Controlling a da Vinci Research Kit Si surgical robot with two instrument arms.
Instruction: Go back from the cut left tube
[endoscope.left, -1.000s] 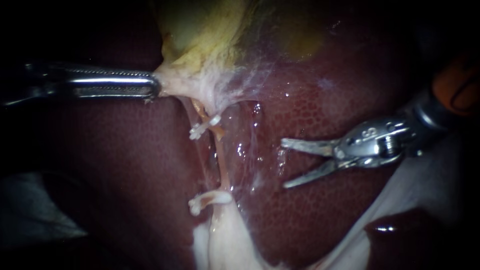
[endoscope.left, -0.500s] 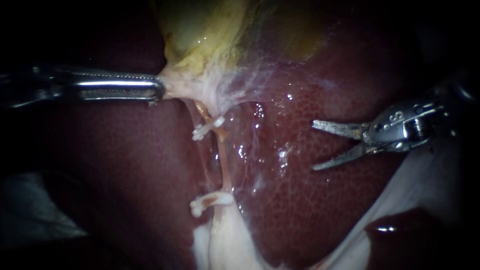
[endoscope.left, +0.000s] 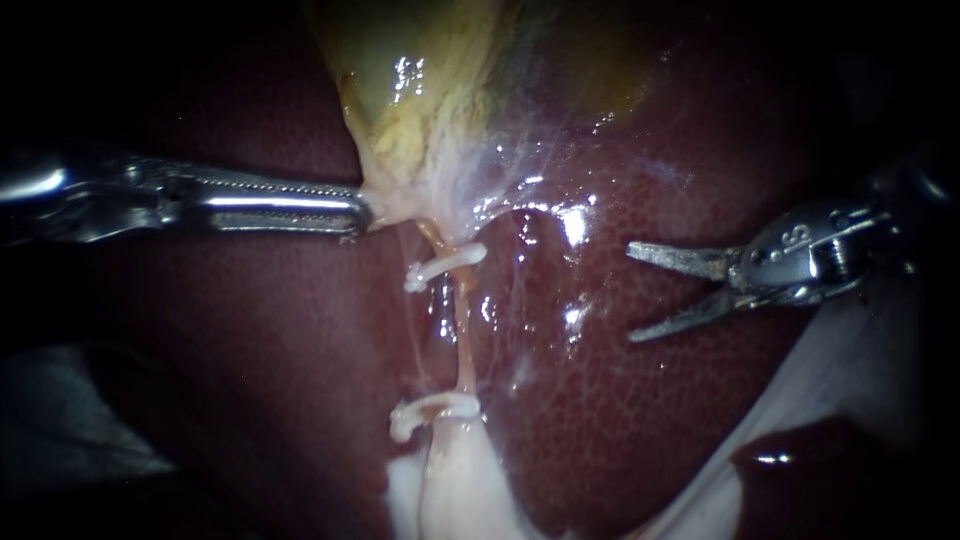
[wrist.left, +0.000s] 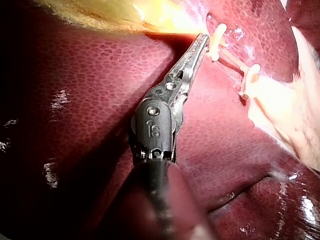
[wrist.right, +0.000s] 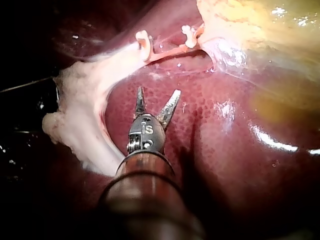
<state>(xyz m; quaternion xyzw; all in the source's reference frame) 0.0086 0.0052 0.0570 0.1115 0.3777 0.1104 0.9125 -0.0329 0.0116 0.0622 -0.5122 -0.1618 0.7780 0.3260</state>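
Endoscope view: tube (endoscope.left: 464, 330) runs between two clips (endoscope.left: 445, 268) on liver (endoscope.left: 620, 420), just below gallbladder (endoscope.left: 420, 90). We judge it thin, soft, wet, easily torn: best hold is gallbladder neck, never tube. Left instrument (endoscope.left: 358, 212) clamps that neck. Right instrument (endoscope.left: 632, 293) jaws apart, empty, well clear of tube.

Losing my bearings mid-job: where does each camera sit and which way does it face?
Endoscope view: close to the tissue, facing the clipped tube on the liver; left instrument enters from left, right instrument from right.
Left wrist view: on the left arm, looking along its shaft to jaws shut on the gallbladder.
Right wrist view: on the right arm, looking past its open jaws toward the tube.
Shared: all three show both clips.
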